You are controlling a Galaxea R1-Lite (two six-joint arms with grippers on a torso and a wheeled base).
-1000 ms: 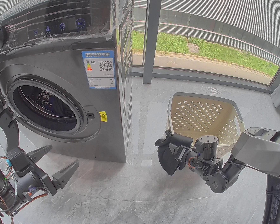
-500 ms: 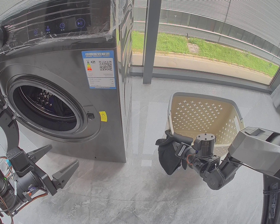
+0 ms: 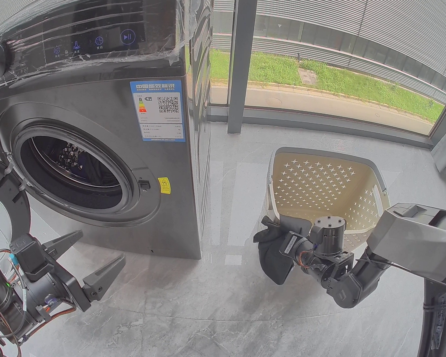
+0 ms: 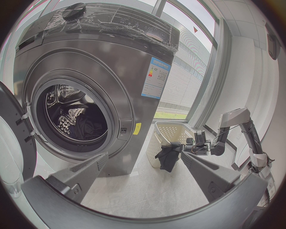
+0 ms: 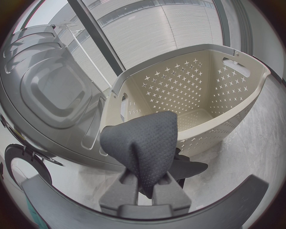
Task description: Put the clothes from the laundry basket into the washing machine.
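R claw [image 3: 285, 240] is pinching the dark grey mesh garment [image 3: 272, 258], hanging right of the grey front-load washing machine [image 3: 174, 218], by the cream perforated basket [image 3: 322, 154]. I'd be carrying it high, thru the drum mouth [image 3: 71, 173]; L claw [image 3: 83, 260] is gaping wide.

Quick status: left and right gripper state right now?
Left gripper: open, holding nothing.
Right gripper: closed on a dark grey mesh-textured garment.

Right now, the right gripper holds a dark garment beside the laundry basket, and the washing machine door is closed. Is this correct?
Not quite: the door is open, as the head view shows. The right gripper does hold the dark garment beside the laundry basket.
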